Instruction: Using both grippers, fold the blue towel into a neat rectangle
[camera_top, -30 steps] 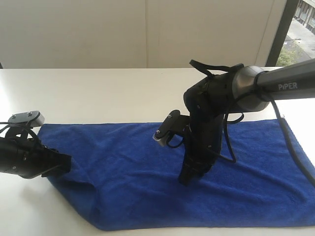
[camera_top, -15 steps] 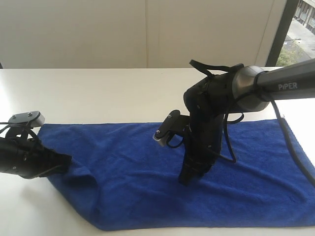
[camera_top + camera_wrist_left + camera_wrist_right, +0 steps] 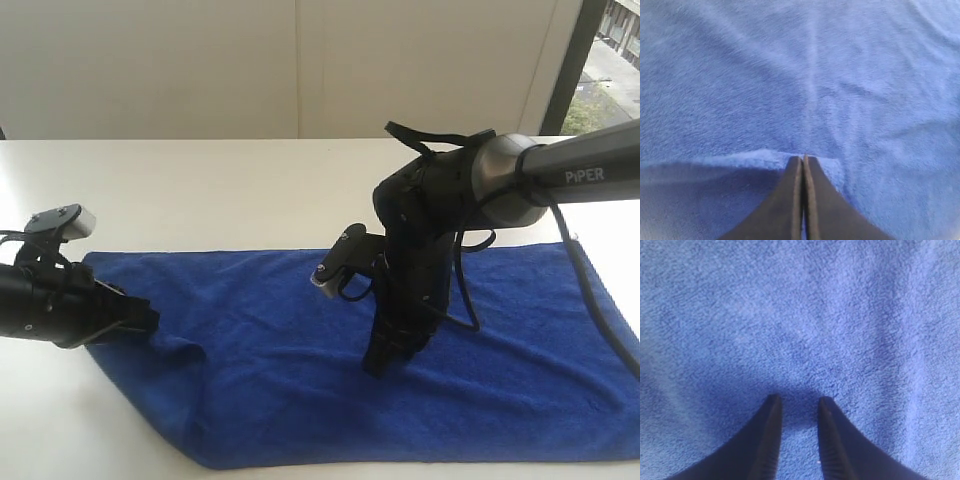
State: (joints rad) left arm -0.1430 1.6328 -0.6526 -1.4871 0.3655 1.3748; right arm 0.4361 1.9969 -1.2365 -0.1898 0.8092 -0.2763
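Where left tool (image 3: 148, 320) pinches blue towel (image 3: 280, 400), tips hide in cloth | right tool (image 3: 375, 364) parted, resting on towel

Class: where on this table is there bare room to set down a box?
Widest: bare table between the blue towel and the wall. Smaller: the near left corner, in front of the left gripper. Crowded: the towel's left end and its middle, where the right gripper stands.

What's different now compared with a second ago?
The left gripper closed on the left edge of the blue towel and pulled it a little toward the middle, raising a small ridge. The right gripper stayed down on the towel's middle, jaws apart.
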